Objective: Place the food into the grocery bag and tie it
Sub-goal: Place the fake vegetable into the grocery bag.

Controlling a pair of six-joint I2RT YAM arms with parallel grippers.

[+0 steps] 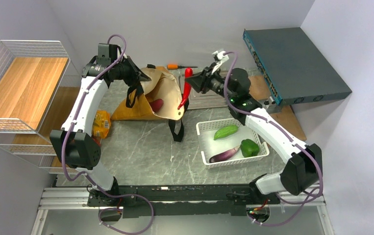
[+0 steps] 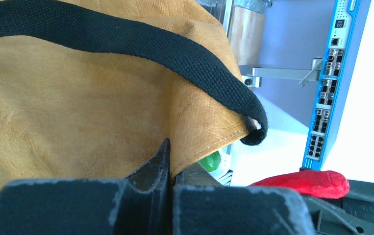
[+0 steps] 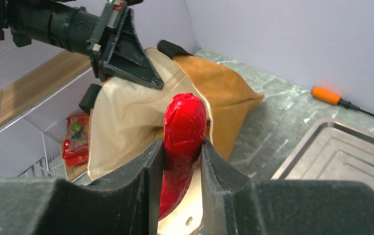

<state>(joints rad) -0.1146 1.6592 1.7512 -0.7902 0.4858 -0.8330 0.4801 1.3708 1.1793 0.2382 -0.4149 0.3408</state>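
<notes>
From above, the grocery bag [image 1: 167, 95] lies on its side on the grey marbled desk [image 1: 145, 152]. Its mouth is open toward the right so the pale cream lining shows, and a magenta root [image 1: 156, 104] rests inside. The left fingers [image 2: 164, 164] are clenched on the bag's upper rim. The left wrist view shows the pinch itself: crinkled, leathery ochre fabric caught between two dark wedges, with a coarse black webbing strap [image 2: 126, 43] curving across it.

The right fingers [image 3: 153, 166] grasp a glossy red oblong piece [image 3: 185, 115], smooth and rounded at the tip, held at the right-hand rim of the bag's mouth. The right wrist view shows it squeezed between matte black pads and pointing at the cream lining.

Snack packets [image 1: 101, 122] lie on the desk left of the bag, yellow-orange from above, red and shiny in the right wrist view. Only the top view takes in the whole white slotted basket [image 1: 202, 143], well apart from the bag, with two green vegetables [image 1: 225, 132] and a purple aubergine [image 1: 224, 154] in it. An orange-handled screwdriver [image 1: 174, 66] lies behind the bag and a ribbed metal tray [image 3: 341, 152] to its right. A flat blue network switch [image 1: 292, 63] sits at far right and a wire shelf with a wooden board [image 1: 23, 83] at far left
</notes>
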